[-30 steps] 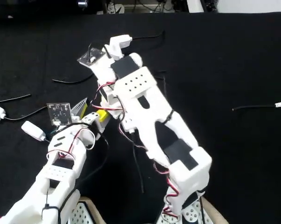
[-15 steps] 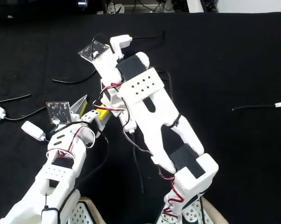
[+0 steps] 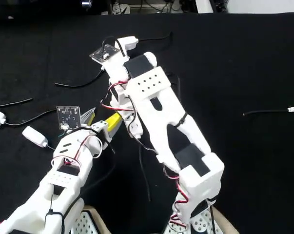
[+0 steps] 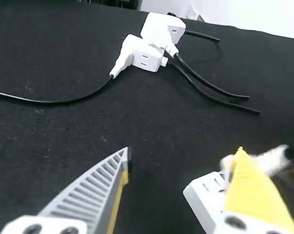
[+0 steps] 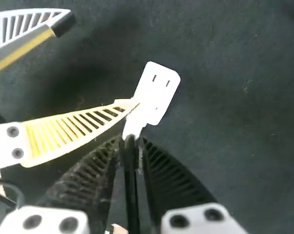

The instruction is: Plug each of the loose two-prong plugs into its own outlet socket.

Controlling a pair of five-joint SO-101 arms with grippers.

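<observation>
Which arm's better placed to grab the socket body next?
Left, probably. The left gripper is open, its yellow finger touching the socket. The right gripper is shut on the cord behind the socket, so it's occupied.

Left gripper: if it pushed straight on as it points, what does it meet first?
Probably bare table ahead of the open left gripper; the joined white connectors lie farther on. Depth is unclear.

No readable text, labels, numbers or signs appear on anything here.
</observation>
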